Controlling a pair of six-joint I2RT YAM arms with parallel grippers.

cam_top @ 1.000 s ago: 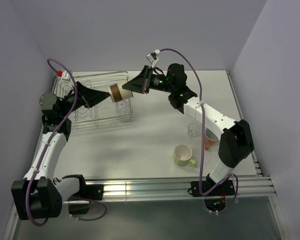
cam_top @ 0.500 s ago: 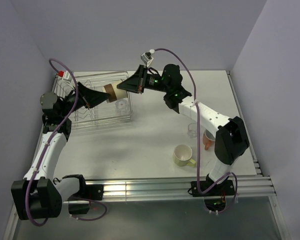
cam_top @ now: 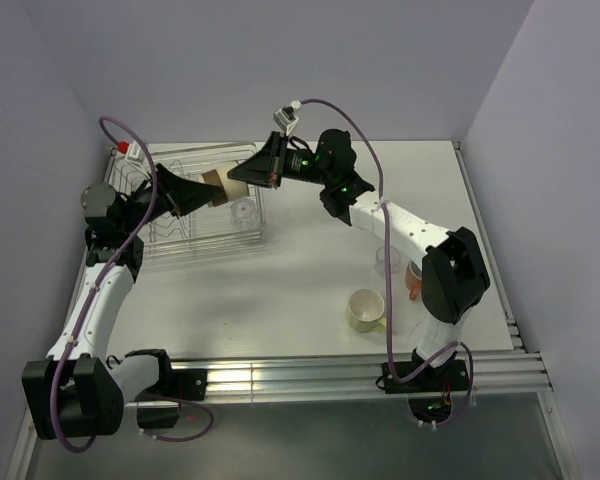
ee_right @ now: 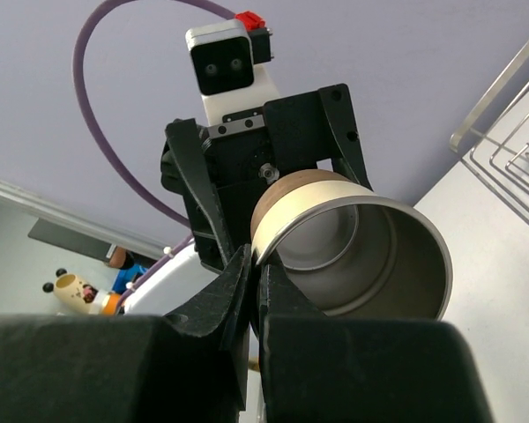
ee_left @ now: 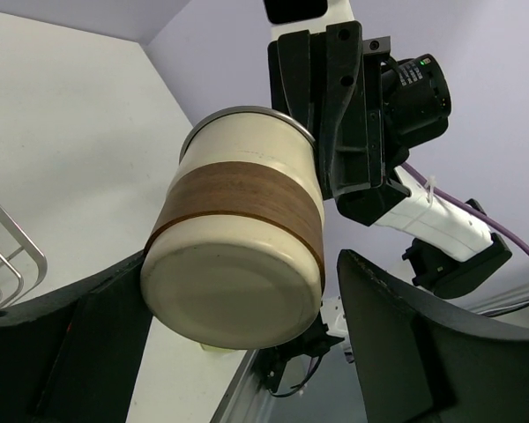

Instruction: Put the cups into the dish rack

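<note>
My right gripper (cam_top: 250,178) (ee_right: 254,264) is shut on the rim of the brown cup (cam_top: 228,185) (ee_right: 353,247), pinching its wall, and holds it sideways in the air over the right end of the dish rack (cam_top: 200,248). My left gripper (cam_top: 202,190) (ee_left: 238,295) is open, and the cup's cream base (ee_left: 234,291) lies between its two fingers with a gap on the right side. A clear glass (cam_top: 243,210) stands in the rack. On the table at the right are another clear glass (cam_top: 387,258), the yellow-green mug (cam_top: 365,310) and the orange mug (cam_top: 417,280), partly behind the right arm.
The rack fills the far left of the table, its wire edge showing at the right of the right wrist view (ee_right: 511,115) and at the lower left of the left wrist view (ee_left: 9,256). Walls close in the left, back and right sides. A purple cable loops over each arm.
The right arm has carried the brown cup to the left, over the rack's right end, so that its base now lies between the left gripper's fingers. The left arm has stayed in place.
</note>
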